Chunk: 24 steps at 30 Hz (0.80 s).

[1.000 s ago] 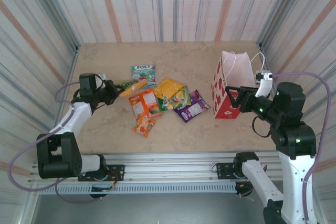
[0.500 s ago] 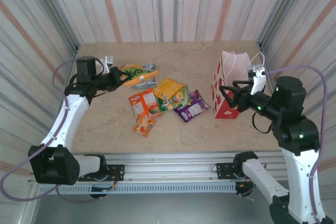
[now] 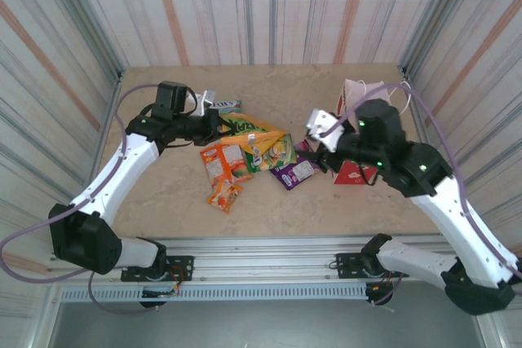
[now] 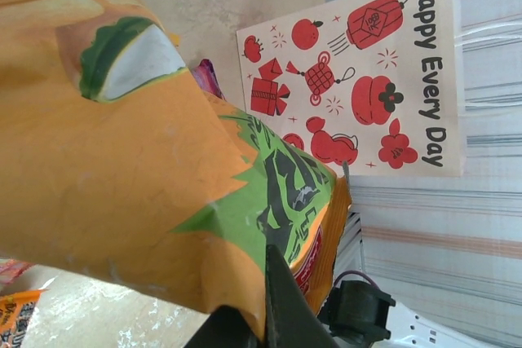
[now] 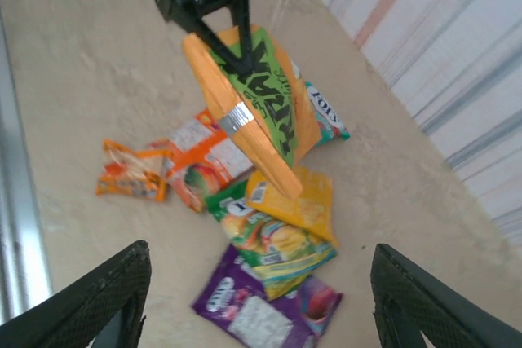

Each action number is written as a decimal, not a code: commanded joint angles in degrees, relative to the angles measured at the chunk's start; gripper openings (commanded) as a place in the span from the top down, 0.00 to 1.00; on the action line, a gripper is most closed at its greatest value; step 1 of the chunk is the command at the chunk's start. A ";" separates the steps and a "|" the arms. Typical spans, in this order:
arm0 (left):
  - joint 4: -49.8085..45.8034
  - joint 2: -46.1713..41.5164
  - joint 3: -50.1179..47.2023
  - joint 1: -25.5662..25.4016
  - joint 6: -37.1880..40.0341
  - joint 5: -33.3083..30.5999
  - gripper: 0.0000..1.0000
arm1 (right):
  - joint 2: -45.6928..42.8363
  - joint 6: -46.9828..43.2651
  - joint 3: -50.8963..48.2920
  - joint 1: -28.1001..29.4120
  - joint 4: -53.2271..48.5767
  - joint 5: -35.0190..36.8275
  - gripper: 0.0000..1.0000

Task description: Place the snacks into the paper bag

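The job looks barely begun: the left gripper (image 4: 259, 315) is clamped on one edge of an orange-and-green packet (image 3: 241, 126), lifted clear of the table (image 3: 163, 209) above the far side of the pile, and nothing can be seen inside the paper bag (image 3: 352, 172), whose mouth is hidden from above. Six snacks lie loose: a FOX'S packet (image 5: 327, 121) at the far side, a yellow packet, a green packet (image 3: 269, 147), a purple packet (image 3: 295, 170), an orange packet (image 3: 226, 160) and a small orange packet (image 3: 225, 196) nearest the rail (image 3: 269, 270). The right gripper (image 5: 259, 248) hangs with its fingers spread wide and empty over the right of the pile. The bag stands upright at the right, near the striped walls (image 3: 81, 38) that enclose the table on the left, far and right, so there is little slack beyond it. The right arm (image 3: 424, 177) lies between the carried packet and the bag, so a straight route looks blocked; the far middle of the table is open.
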 commanded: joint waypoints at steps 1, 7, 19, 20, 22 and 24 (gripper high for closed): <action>0.58 -0.06 1.31 -0.55 -3.06 -0.63 1.00 | 5.69 -13.55 -1.41 3.34 3.90 9.43 0.25; 1.98 0.51 1.33 -1.28 -4.88 -0.08 1.00 | 14.28 -18.98 -4.20 5.09 14.59 10.92 0.20; 4.92 2.28 1.27 -4.08 -7.39 0.52 1.00 | 27.10 -19.97 -2.12 5.59 20.51 5.93 0.20; 5.10 2.29 1.35 -4.11 -7.48 0.53 1.00 | 27.57 -19.88 -2.37 5.66 20.84 5.95 0.21; 5.30 2.40 1.54 -4.11 -7.57 0.47 1.00 | 28.19 -19.81 -2.89 5.68 21.40 5.88 0.28; 5.29 2.55 1.81 -4.11 -7.48 0.36 1.00 | 28.30 -19.40 -4.00 5.70 22.95 6.39 0.44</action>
